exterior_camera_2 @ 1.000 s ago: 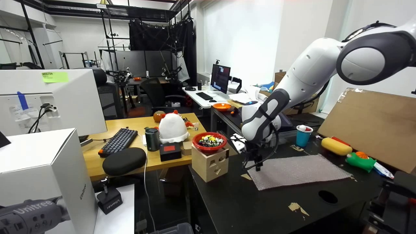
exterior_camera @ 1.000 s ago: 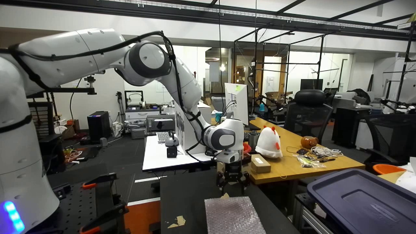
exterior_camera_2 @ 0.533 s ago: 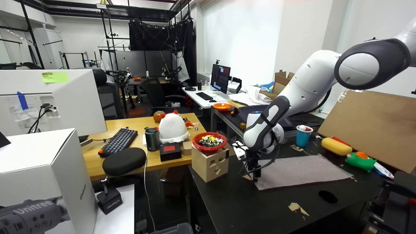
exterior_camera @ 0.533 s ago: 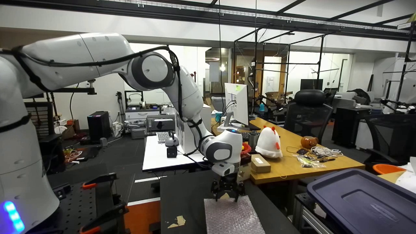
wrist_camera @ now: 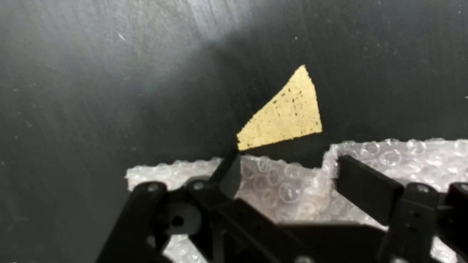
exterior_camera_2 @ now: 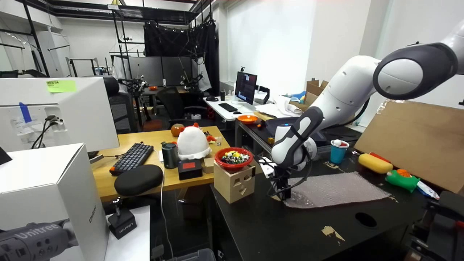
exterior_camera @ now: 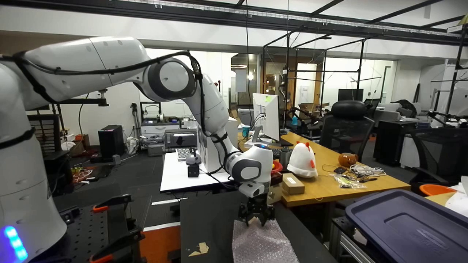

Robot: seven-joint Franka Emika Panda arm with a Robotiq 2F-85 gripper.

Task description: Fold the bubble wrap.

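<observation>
The fingers (wrist_camera: 365,191) are standing rather wide apart, yet they are coming toward each other, and between them the short edge of the bubble wrap (wrist_camera: 281,190) is buckling. Just beside the finger at the right of the wrist view, a small ridge of plastic is rising. A firm pinch I am not seeing: a clear gap is remaining. Compared with a moment ago, this edge is no longer lying straight and flat, while the arm (exterior_camera: 210,106) is keeping nearly the same pose.

In my judgement, this is meaning that the grasp is only beginning and the fold itself is still waiting. The fingers are probably needing to come fully together before any lifting; otherwise the light wrap may be slipping out, or only wrinkling.

Just past the edge, a pale patch (wrist_camera: 285,117) is showing on the black table (exterior_camera_2: 275,228). The rest of the wrap is spreading along this table, unfolded, its other end reaching away from the fingers. Farther off, in an exterior view, a wooden box (exterior_camera_2: 222,183) is standing on the same table and carrying a red bowl (exterior_camera_2: 233,166); a blue cup (exterior_camera_2: 338,155) is standing behind the wrap, apart from it.
</observation>
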